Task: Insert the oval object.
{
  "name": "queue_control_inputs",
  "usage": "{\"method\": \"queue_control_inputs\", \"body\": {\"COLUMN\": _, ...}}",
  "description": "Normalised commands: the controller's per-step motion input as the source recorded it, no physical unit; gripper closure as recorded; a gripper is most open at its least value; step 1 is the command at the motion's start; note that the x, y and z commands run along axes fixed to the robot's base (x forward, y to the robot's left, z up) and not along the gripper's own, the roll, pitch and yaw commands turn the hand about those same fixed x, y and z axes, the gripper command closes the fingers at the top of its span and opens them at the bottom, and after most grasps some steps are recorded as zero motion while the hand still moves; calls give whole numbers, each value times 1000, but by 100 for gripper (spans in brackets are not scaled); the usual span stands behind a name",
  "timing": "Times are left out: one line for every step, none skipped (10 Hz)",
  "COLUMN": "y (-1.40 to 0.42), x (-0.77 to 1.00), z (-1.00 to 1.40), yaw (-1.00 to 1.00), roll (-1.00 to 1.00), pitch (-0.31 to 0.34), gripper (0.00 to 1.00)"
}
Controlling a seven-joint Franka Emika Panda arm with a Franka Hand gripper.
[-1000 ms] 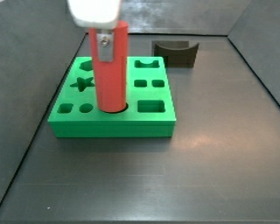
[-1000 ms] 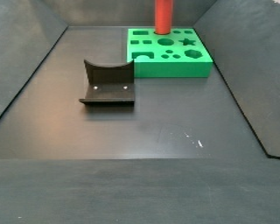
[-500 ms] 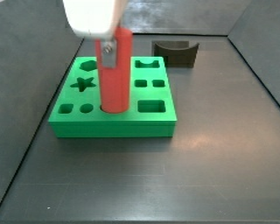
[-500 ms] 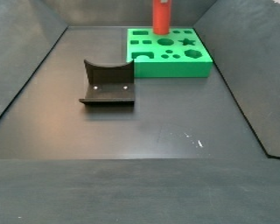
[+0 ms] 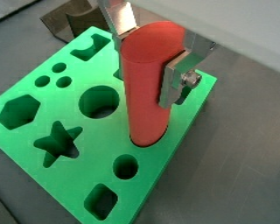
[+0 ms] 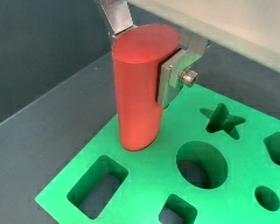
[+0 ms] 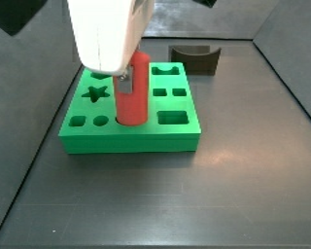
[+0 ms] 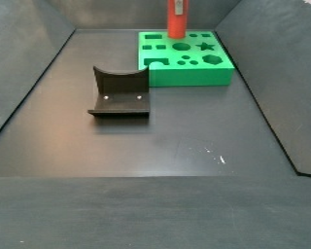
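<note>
Oval object (image 5: 147, 83): smooth, matte red-orange peg with a rounded oval top, held upright in both wrist views. The pincer (image 6: 146, 54) is closed on its upper end; a flat silver finger (image 5: 181, 72) with a screw is pressed against one side, the other finger (image 6: 115, 16) is seen on the opposite side. The peg's lower end is seated in a hole near the edge of the green block (image 5: 38, 144), a flat, glossy plastic slab cut with star, hexagon, round and rectangular openings. How deep the peg sits cannot be told.

In a side view the peg (image 7: 136, 89) stands vertical on the block (image 7: 129, 139), with the white arm housing (image 7: 106, 34) directly above, pointed straight down. The dark counter (image 7: 185, 199) is smooth and slightly reflective. Behind the block a dark brown curved block (image 7: 197, 57) is seen, close by; it also appears nearer the camera (image 8: 120, 92) in a side view.
</note>
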Motion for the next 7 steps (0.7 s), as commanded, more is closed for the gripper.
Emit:
{"method": "queue_control_inputs", "body": {"y": 29, "x": -29, "z": -443, "yaw": 9, "roll": -13, "pitch": -164, "gripper": 100}}
{"method": "queue_control_inputs", "body": {"y": 11, "x": -131, "z": -360, "yaw": 14, "roll": -41, "pitch": -204, "gripper": 100}}
{"method": "queue_control_inputs", "body": {"y": 0, "x": -106, "z": -337, "yaw": 0, "roll": -53, "pitch": -226, "gripper": 100}}
{"method": "queue_control_inputs", "body": {"y": 0, "x": -63, "z": -309, "yaw": 0, "roll": -36, "pitch": -243, "gripper": 100}}
{"method": "queue_control_inputs", "body": {"y": 0, "x": -183, "z": -134, "yaw": 0, "roll": -34, "pitch": -170, "gripper": 100}}
{"method": "queue_control_inputs", "body": {"y": 0, "x": 0, "z": 0, "yaw": 0, "roll": 16, "pitch": 0, "gripper": 100}}
{"method": "queue_control_inputs", "body": {"y": 0, "x": 0, "z": 0, "yaw": 0, "roll": 0, "pitch": 0, "gripper": 100}}
